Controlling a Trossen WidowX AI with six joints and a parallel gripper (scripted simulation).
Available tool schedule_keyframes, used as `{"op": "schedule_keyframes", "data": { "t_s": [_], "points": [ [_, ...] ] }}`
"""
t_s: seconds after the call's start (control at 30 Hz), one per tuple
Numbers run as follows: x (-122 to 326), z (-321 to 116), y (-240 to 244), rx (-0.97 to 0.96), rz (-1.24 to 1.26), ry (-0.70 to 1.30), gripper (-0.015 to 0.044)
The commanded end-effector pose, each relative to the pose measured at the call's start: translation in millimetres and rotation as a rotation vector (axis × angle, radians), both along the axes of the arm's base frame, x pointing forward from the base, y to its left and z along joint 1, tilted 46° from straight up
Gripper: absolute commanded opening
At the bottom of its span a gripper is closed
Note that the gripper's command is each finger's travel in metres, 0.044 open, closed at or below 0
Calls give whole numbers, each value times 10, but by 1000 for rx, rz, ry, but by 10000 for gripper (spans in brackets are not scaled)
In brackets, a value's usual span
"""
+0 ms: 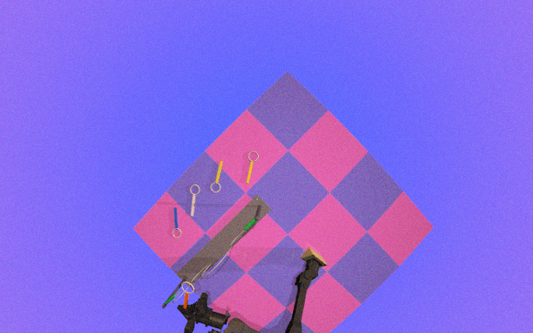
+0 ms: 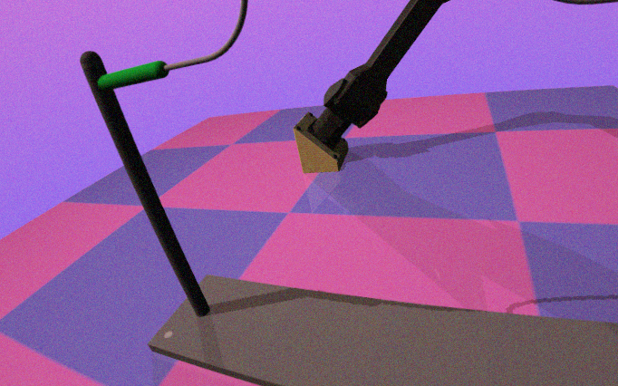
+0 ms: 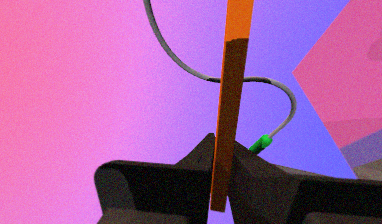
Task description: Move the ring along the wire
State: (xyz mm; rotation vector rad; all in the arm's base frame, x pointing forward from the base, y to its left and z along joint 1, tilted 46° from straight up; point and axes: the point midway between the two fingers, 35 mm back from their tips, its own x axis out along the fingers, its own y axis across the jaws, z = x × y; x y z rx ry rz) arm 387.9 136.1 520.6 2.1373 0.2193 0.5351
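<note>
My gripper (image 1: pixel 184 308) (image 3: pixel 216 138) is shut on the orange handle (image 1: pixel 185 299) (image 3: pixel 240 20) near the near post. The pale ring (image 1: pixel 182 285) is at the handle's far end, beyond the wrist view. In the top view the ring overlaps the grey wire (image 1: pixel 219 264) (image 2: pixel 232 40) (image 3: pixel 168 45) just past the near green part (image 1: pixel 171 299) (image 3: pixel 261 143); whether they touch is too small to tell. In the wrist view the wire crosses behind the handle. The other green part (image 1: pixel 250 224) (image 2: pixel 134 75) joins the far post (image 1: pixel 259 211) (image 2: pixel 143 187).
A grey base board (image 1: pixel 219 244) (image 2: pixel 398 335) carries the posts. Beyond it lie loose rings with two yellow handles (image 1: pixel 219 171) (image 1: pixel 249 172), a white handle (image 1: pixel 193 205) and a blue handle (image 1: pixel 175 217). A black jointed arm with a tan wedge (image 1: pixel 312 256) (image 2: pixel 318 155) stands to the right.
</note>
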Motion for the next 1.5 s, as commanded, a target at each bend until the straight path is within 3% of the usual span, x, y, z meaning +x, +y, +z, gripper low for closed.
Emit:
{"op": "schedule_keyframes", "data": {
  "t_s": [0.0,0.83,1.47],
  "points": [
    [8,22,-33,80,-8,1,-150],
    [9,138,-131,452,-28,-11,-150],
    [3,-72,205,260,-22,-14,-150]
  ]
}}
